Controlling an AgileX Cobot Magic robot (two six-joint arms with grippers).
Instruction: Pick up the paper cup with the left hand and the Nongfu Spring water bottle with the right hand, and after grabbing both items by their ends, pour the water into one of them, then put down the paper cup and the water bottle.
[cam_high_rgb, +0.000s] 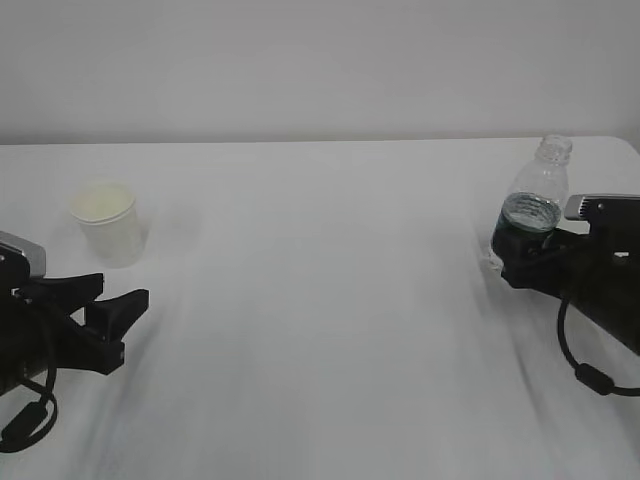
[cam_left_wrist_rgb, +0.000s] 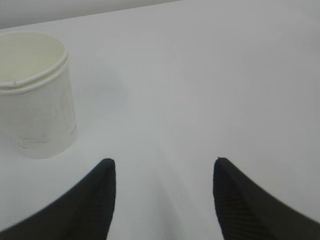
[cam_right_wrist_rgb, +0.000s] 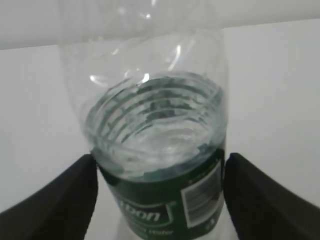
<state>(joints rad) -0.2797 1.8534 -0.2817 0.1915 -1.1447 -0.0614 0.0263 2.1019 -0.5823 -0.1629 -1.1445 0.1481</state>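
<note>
The paper cup (cam_high_rgb: 105, 222) is small, white and tapered, with a rolled rim and a cream inside; it stands upright on the white table (cam_high_rgb: 320, 300), just ahead of the left hand (cam_high_rgb: 118, 308) and off to the left of its gap, not between the fingers. That pincer's jaws stand apart with nothing in them.

The Nongfu Spring water bottle (cam_high_rgb: 533, 205) is clear ribbed plastic with a dark green label and white lettering, uncapped, water filling its lower part. It stands upright between the fingers of the right hand (cam_right_wrist_rgb: 160, 200), which sit at either side of the label; whether the pads actually press on it cannot be told.

The wrist views cut off both pincers below the fingertips (cam_left_wrist_rgb: 102, 192), and the bottle's neck runs out of the top of the right wrist view. The label text is only partly legible. The fingers are matte black, blocky and finely ridged.
</note>
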